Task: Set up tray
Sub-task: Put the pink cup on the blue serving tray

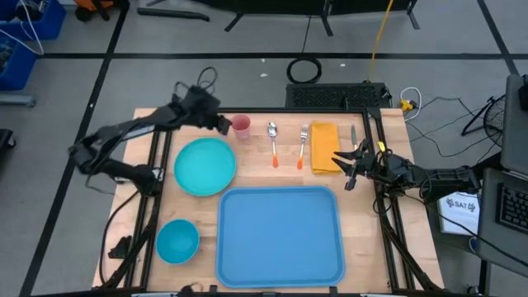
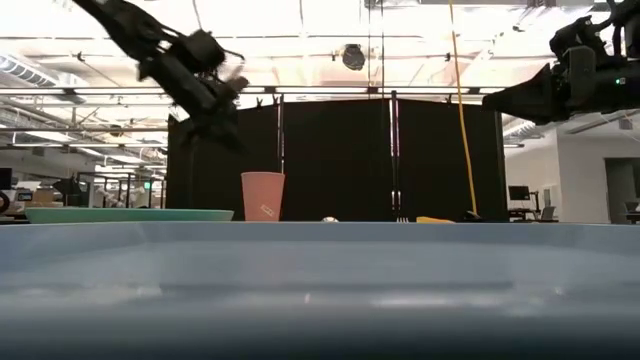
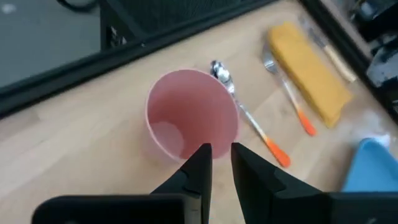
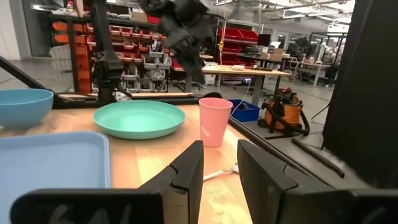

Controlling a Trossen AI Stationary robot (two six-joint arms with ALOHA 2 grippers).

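Hovering above the pink cup (image 3: 191,121) at the table's far edge, my left gripper (image 3: 216,155) had its fingers only narrowly parted, pinching nothing. My right gripper (image 1: 350,167) hung spread near the yellow napkin (image 1: 324,148). Nearer me, midway between both arms, lay the empty light-blue tray (image 1: 280,235), its long axis running left-right.

tray (image 1: 280,235): 1 | plate (image 1: 205,166): 1 | bowl (image 1: 177,241): 1 | cup (image 1: 241,126): 1 | spoon (image 1: 273,142): 1 | fork (image 1: 302,146): 1 | napkin (image 1: 324,148): 1
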